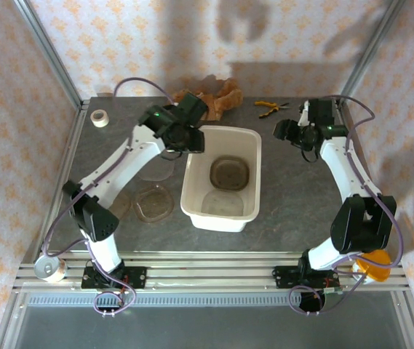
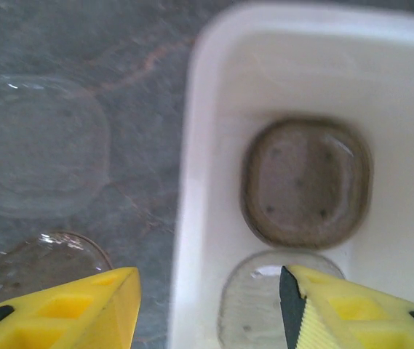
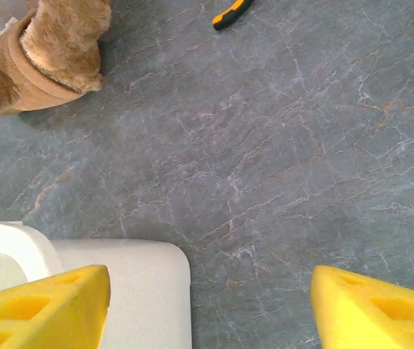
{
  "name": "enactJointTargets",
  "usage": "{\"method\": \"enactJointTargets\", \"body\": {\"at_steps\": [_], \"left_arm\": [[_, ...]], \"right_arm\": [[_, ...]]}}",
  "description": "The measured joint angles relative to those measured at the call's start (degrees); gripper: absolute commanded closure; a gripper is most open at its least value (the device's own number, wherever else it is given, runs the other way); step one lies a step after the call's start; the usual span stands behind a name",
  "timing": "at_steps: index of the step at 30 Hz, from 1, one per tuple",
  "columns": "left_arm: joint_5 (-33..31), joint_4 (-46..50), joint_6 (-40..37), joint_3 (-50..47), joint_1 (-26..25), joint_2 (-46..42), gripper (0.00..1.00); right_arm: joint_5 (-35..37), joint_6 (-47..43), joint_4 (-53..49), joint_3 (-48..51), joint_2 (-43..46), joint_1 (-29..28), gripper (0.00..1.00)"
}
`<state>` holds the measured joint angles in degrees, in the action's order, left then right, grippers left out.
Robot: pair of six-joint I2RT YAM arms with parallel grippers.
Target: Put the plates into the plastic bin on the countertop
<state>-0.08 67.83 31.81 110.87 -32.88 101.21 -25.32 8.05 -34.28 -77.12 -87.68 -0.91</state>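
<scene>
Found left gripper (image 2: 208, 280) with fingers spread, nothing between them, either side of the left wall of the plastic bin (image 2: 192, 182) at lower frame. Found right gripper (image 3: 210, 280) likewise spread wide and empty, above countertop (image 3: 279, 145), bin corner at lower left. Noted bin's long axis running top to bottom at centre of top view. Recorded two plates lying flat inside: brown-tinted plate (image 1: 229, 173) toward upper end, clear plate (image 1: 221, 203) below it. Logged three further plates (image 1: 153, 203) on countertop left of bin.
</scene>
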Motion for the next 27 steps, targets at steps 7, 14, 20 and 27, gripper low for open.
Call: {"method": "enactJointTargets", "body": {"at_steps": [7,14,20,27], "left_arm": [[1.8,-4.0,-4.8,-7.2,13.1,-3.1,0.38],[3.9,-6.6,-8.5,-15.0,22.9,-2.7,0.32],[6.0,-9.2,-13.1,-18.1,26.8,-1.2,0.32],[9.0,-9.4,-17.5,-19.4,30.7,5.7,0.31]], "right_arm": [[-0.2,0.0,-2.2,-3.1,-0.2,0.0,0.27],[0.0,0.3,-4.3,-6.9,-1.6,-0.3,0.27],[0.8,1.2,-8.1,-9.9,-2.9,-1.2,0.27],[2.5,2.7,-12.2,-14.3,-3.6,-1.7,0.27]]}}
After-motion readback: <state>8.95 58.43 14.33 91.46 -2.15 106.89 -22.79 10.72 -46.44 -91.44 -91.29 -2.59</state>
